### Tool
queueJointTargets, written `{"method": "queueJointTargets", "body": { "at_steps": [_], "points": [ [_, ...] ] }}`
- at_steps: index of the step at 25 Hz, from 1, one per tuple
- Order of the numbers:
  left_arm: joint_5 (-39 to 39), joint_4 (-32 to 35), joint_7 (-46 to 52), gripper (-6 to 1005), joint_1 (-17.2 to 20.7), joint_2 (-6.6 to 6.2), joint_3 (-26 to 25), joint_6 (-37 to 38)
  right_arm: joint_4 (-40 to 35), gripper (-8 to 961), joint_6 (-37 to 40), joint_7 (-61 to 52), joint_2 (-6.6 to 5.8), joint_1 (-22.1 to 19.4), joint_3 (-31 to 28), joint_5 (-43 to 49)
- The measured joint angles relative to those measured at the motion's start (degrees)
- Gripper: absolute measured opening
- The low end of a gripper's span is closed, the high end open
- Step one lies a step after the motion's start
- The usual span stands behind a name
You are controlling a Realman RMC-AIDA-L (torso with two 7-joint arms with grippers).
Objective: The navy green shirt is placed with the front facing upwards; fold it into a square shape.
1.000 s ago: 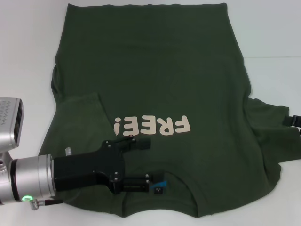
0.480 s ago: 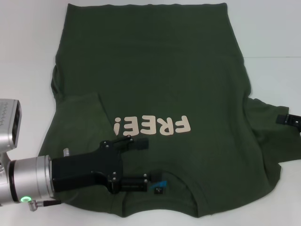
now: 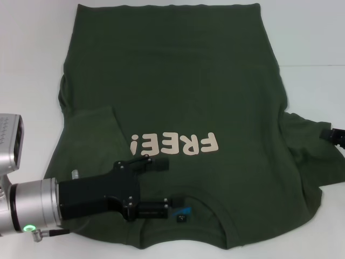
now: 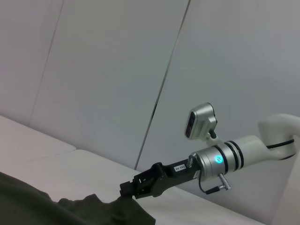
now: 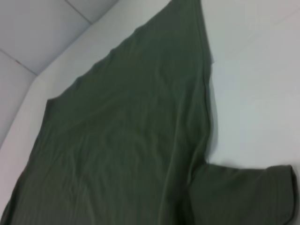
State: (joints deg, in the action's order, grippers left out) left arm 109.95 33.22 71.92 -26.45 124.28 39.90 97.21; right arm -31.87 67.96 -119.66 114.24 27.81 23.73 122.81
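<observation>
Jaws spread, our left gripper [image 3: 166,182] sits at seven o'clock on the navy green shirt [image 3: 178,102], near the collar and just below the "FREE!" lettering [image 3: 173,144]. The shirt lies flat on the white table [image 3: 307,38]. At three o'clock, our right gripper [image 3: 335,136] meets the sleeve edge; its jaws are closing.

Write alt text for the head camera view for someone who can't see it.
A dark olive-green T-shirt with cream "FREE!" lettering lies front up on a white table. The left gripper hovers open by its collar; the right gripper reaches the far sleeve.
</observation>
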Motion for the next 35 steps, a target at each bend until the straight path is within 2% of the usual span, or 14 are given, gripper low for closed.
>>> {"method": "queueJointTargets", "body": {
  "at_steps": [8,13,18,23,30,35],
  "points": [
    [-0.1,0.0,0.0,945,0.0,0.0,-0.1,-0.1,1.7,160,0.0,2.1,0.02,-0.8,0.0,-3.5],
    [-0.1,0.0,0.0,945,0.0,0.0,-0.2,-0.1,2.0,-1,-0.3,3.2,0.13,-0.8,-1.4,-3.6],
    [-0.1,-0.1,0.0,945,0.0,0.0,-0.5,-0.2,2.2,3,-1.3,7.4,0.59,-0.4,-4.2,-4.6],
    [-0.4,-0.8,0.3,946,0.1,-0.03,-0.8,-0.2,2.2,7,-4.0,13.3,0.72,-0.7,-4.6,-10.0],
    [-0.7,-2.4,0.3,947,0.2,0.0,-2.0,-0.6,2.2,13,-7.5,17.8,-0.03,1.2,-4.0,-11.0],
    [-0.8,-3.0,0.3,947,0.2,0.0,-2.3,-0.8,2.2,17,-8.1,20.5,-0.06,2.7,-3.8,-10.9]
  ]
}}
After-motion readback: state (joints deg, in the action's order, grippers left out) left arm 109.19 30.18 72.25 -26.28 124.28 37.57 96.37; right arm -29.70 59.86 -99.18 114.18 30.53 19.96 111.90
